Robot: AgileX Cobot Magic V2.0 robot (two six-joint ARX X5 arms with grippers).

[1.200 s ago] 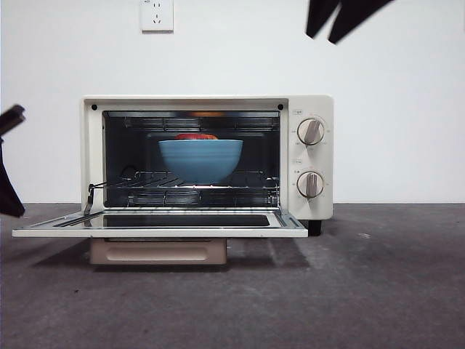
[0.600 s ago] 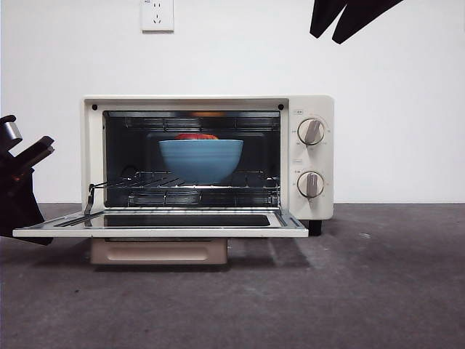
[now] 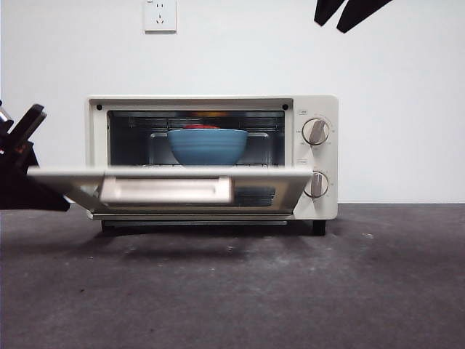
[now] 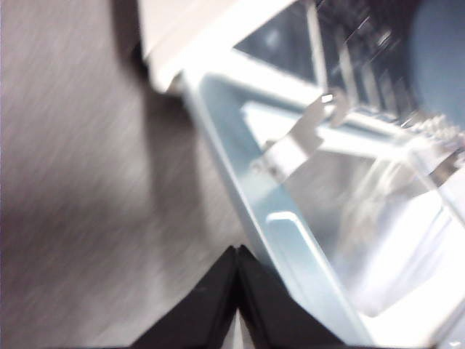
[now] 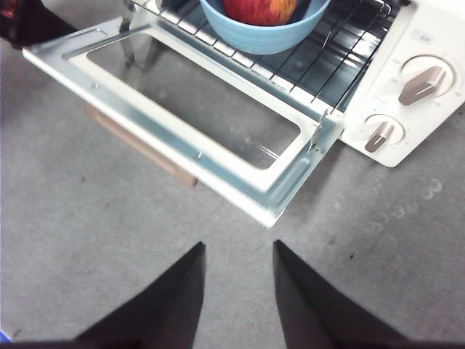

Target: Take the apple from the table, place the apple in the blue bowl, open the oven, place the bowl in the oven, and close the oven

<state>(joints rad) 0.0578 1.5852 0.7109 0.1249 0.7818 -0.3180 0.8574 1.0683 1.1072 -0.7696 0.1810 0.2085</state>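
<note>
The cream-white oven (image 3: 320, 109) stands on the dark grey table (image 3: 305, 291), its door (image 3: 167, 189) tilted about halfway up with the beige handle (image 3: 166, 190) facing me. On the rack inside sits the blue bowl (image 3: 207, 145) (image 5: 261, 36), and in it lies the red apple (image 5: 259, 9), only its top (image 3: 200, 126) showing over the rim. My left gripper (image 3: 29, 171) (image 4: 237, 254) is shut and sits at the door's left edge, under its metal frame (image 4: 290, 247). High at the front right my right gripper (image 3: 330, 25) (image 5: 240, 291) hangs part open, holding nothing.
Two grey knobs (image 3: 315, 131) are on the oven's right panel. A wall socket (image 3: 160, 14) sits on the white wall behind. Bare table stretches in front of the oven and to its right.
The oven door has swung up from lying flat to about halfway shut, lifted at its left edge by my left gripper. The right gripper stays put.
</note>
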